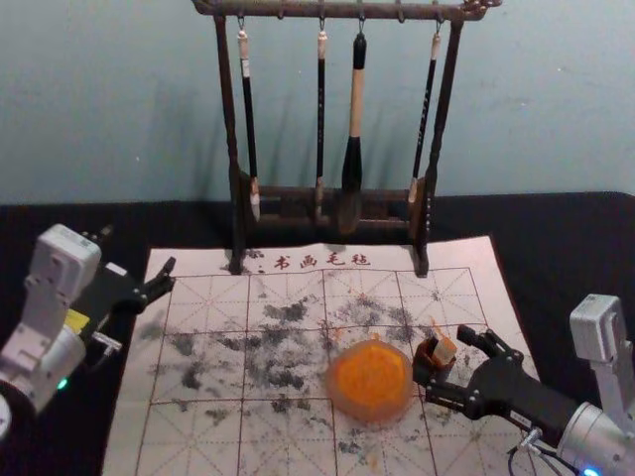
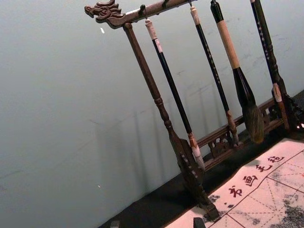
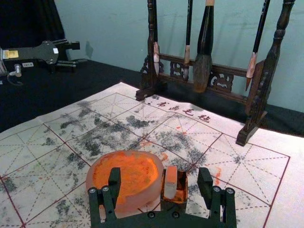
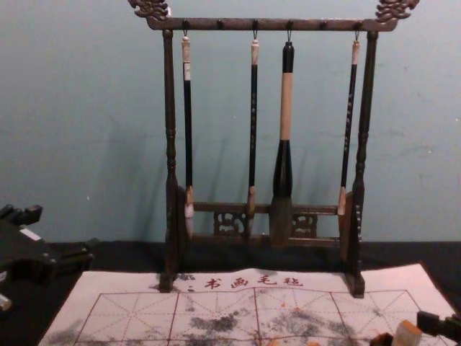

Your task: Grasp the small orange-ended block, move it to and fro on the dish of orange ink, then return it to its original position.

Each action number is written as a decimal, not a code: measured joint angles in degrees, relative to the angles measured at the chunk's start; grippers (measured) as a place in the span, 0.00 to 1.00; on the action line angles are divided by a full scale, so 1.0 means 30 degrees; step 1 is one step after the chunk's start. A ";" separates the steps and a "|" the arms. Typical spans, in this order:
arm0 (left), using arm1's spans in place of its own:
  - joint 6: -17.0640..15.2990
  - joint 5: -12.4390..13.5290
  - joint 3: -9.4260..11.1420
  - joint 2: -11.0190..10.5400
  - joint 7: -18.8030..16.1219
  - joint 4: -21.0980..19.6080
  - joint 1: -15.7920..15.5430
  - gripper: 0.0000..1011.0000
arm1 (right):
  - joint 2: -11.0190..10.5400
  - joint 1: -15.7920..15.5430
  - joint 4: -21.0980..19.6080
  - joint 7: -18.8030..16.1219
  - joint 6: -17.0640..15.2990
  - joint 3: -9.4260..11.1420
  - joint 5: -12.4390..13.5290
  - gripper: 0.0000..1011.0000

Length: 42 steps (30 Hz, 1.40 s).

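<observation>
In the centre foreground, the black right gripper point(image 1: 442, 354) spreads its fingers, apart from the pale, orange-ended block point(image 3: 170, 183) between them, upright in a small brown holder point(image 3: 172, 206). Close beside sits a round, translucent dish point(image 3: 147, 192) of orange ink point(image 3: 130, 171), on white, red-gridded, ink-stained felt point(image 3: 285, 145). Brushes point(image 3: 203, 71) hang from a carved dark wooden rack point(image 3: 270, 66) in the background.

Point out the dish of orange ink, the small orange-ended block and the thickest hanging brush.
Dish of orange ink point(image 3: 135, 202): right wrist view, pale outer wall.
Small orange-ended block point(image 3: 170, 189): right wrist view, its pale side.
Thickest hanging brush point(image 4: 286, 108): chest view, light section of the handle.
</observation>
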<state>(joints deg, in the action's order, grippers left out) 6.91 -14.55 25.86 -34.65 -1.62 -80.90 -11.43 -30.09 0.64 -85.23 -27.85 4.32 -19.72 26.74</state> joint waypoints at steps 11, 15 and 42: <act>0.0000 -0.0002 0.0000 0.0000 0.0000 0.0000 0.0001 0.99 | 0.0070 -0.0159 -0.0079 -0.0129 -0.0208 0.0231 -0.0153 0.99; 0.0000 -0.0001 -0.0001 0.0000 0.0000 0.0000 0.0002 0.99 | 0.0067 -0.0155 -0.0079 -0.0130 -0.0208 0.0228 -0.0154 0.99; 0.0000 -0.0002 0.0000 0.0000 0.0000 0.0000 0.0001 0.99 | 0.0049 -0.0122 -0.0059 -0.0110 -0.0159 0.0182 -0.0142 0.57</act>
<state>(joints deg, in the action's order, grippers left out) 6.91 -14.55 25.86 -34.65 -1.62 -80.90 -11.43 -29.94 0.28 -85.41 -28.18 3.84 -19.17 26.31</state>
